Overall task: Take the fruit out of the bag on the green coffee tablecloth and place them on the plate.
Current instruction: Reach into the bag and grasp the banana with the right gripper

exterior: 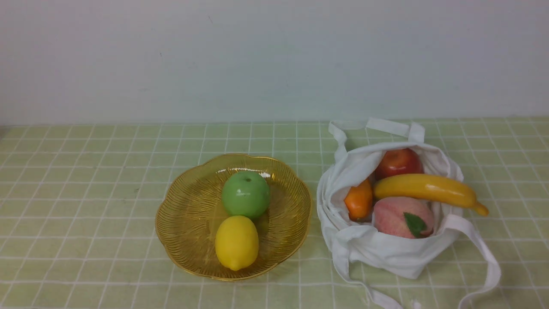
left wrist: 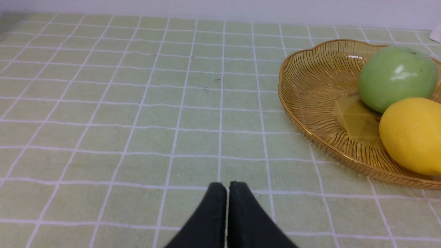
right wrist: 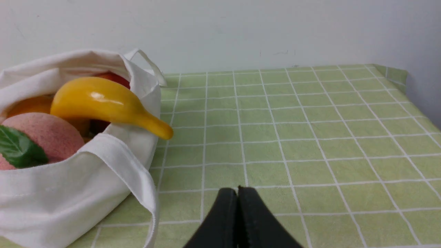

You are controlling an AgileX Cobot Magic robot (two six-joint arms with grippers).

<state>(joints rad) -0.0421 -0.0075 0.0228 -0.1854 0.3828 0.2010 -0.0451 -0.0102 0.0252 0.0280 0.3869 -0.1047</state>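
The white cloth bag (exterior: 386,249) lies open on the green checked tablecloth (exterior: 85,206), right of the amber plate (exterior: 184,214). In the bag lie a yellow banana (exterior: 429,189), a red apple (exterior: 399,162), a pink peach with a green leaf (exterior: 401,216) and a small orange fruit (exterior: 359,199). The plate holds a green apple (exterior: 245,194) and a yellow lemon (exterior: 236,242). My left gripper (left wrist: 227,186) is shut and empty over bare cloth, left of the plate (left wrist: 310,103). My right gripper (right wrist: 237,191) is shut and empty, right of the bag (right wrist: 69,193) and the banana (right wrist: 103,100). Neither gripper shows in the front view.
A pale wall stands behind the table. The bag's long strap (exterior: 484,253) trails toward the front right. The cloth's right edge (right wrist: 396,74) folds down near the wall.
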